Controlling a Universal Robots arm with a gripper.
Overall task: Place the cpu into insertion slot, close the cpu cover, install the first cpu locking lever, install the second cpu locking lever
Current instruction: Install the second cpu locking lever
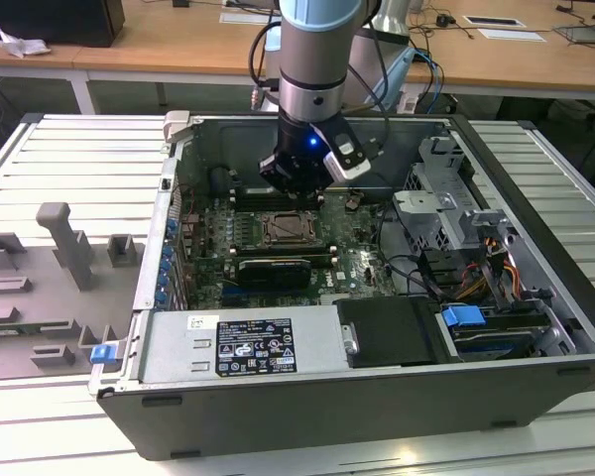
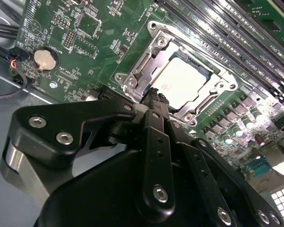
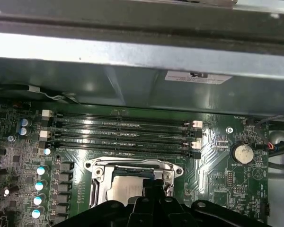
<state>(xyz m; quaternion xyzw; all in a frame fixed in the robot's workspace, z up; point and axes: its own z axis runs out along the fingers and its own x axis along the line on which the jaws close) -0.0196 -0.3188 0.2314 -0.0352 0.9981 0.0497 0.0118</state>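
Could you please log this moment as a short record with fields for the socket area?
cpu: pale square chip, seated in the insertion slot
cpu cover: silvery frame lying flat around the chip
gripper: fingers together, empty, tips at the socket's edge, above the board
board: green, inside the open case
memory slots: long, dark, beside the socket
coin cell: round, silver, on the board near a case wall

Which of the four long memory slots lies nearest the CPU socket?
The last memory slot in the first wrist view, running along the insertion slot rim's edge. The other three lie in parallel beyond it, toward the case wall.
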